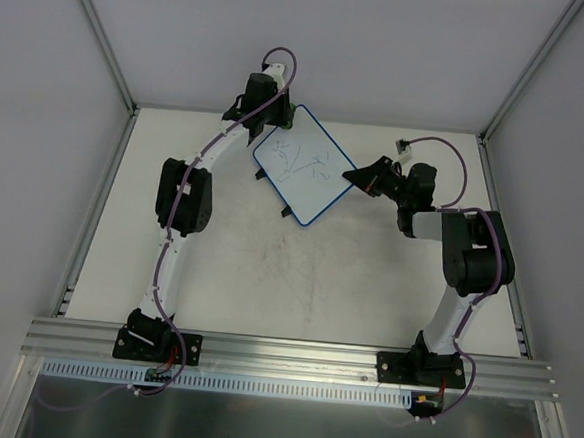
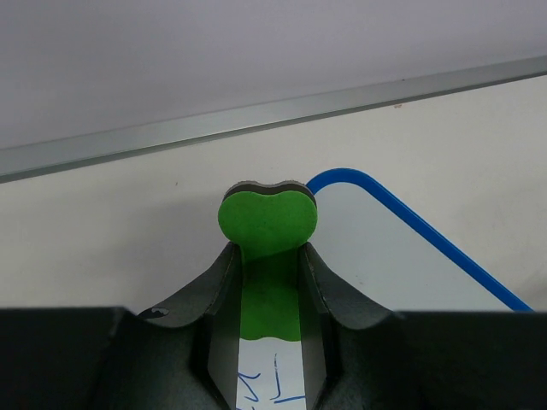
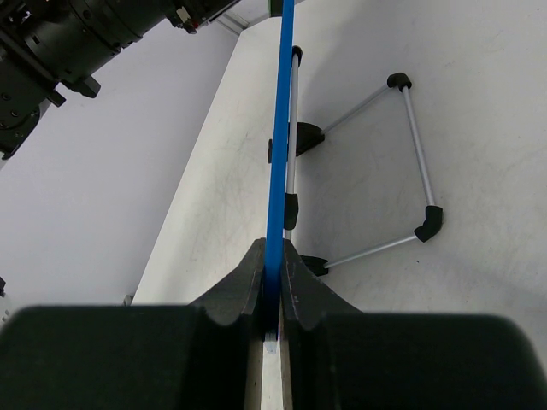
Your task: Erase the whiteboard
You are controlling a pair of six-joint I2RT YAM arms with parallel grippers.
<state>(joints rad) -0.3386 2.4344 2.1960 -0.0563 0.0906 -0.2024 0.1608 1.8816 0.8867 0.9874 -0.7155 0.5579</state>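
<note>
Green foam is pinched between the fingers of the left gripper (image 2: 268,249), which are closed onto it. The eraser (image 2: 267,220) is gripped by its lower half, and its rounded end is left standing proud of the fingertips. The whiteboard (image 1: 303,165) is set toward the far side of the table (image 1: 218,274). It is turned so that it reads as a diamond from above, with its long axis running from far-left to near-right. It is steadied by the right gripper (image 3: 273,256), whose jaws are shut tight on the blue frame (image 3: 279,128) at the board's right-hand corner. In the right wrist view the board is seen edge-on, with its wire stand (image 3: 402,162) spread out behind it. In the left wrist view the eraser is placed just beside the frame's rounded far corner, on its left, and the white surface is spread to the right of it. Whether the foam is pressed against the board cannot be told. The scribbles (image 1: 306,162) are gathered around the board's middle, so from the eraser they lie to the near-right, along the long axis. The wiping stroke is therefore judged to be needed along that axis, toward the clamped corner, and ended short of the right gripper.
</note>
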